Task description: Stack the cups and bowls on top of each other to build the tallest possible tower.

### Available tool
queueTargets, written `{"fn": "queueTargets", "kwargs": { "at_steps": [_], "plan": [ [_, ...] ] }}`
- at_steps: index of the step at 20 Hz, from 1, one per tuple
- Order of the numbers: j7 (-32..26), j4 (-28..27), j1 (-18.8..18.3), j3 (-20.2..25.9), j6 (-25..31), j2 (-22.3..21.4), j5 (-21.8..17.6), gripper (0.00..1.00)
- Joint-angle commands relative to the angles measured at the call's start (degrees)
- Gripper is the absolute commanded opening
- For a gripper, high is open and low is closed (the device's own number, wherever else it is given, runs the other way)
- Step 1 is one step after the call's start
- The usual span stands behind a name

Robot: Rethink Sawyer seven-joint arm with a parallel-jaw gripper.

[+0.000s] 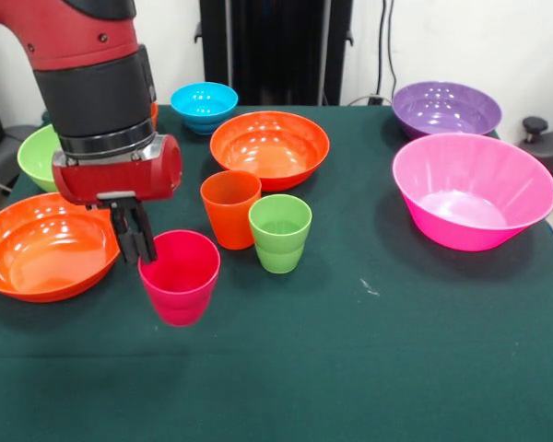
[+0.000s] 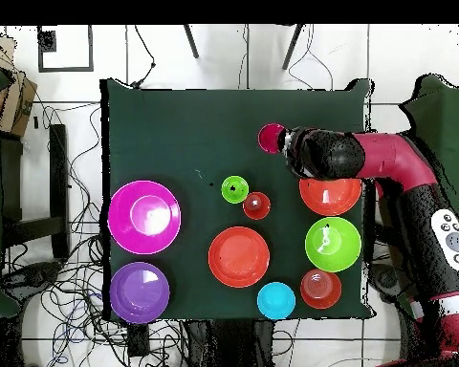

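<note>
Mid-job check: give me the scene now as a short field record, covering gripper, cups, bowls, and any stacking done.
gripper: gripper at the rim of the magenta-red cup; shut on it
cups: magenta-red cup, orange cup, light green cup, all upright, orange and light green standing singly on the table, magenta-red held above it
bowls seen in front view: pink bowl, purple bowl, blue bowl, two wide orange bowls, green bowl
small orange bowl: clear in overhead view, mostly hidden behind the arm in front view
stacking: none visible yet
</note>
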Motion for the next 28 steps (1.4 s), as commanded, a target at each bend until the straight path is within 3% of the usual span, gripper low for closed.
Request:
{"fn": "queueTargets", "kwargs": {
  "at_steps": [1, 8, 20, 28],
  "plan": [
    [-7.29, -2.88, 2.5, -5.01, -3.37, 2.79, -4.82, 0.0],
    [-7.64, -4.08, 3.09, -5.24, -3.97, 3.84, -4.62, 0.0],
    [-2.87, -1.8, 5.36, -7.7, -5.79, 1.22, -3.27, 0.0],
    [1.18, 3.55, 5.64, -9.95, -7.57, -2.75, -2.62, 0.0]
  ]
}}
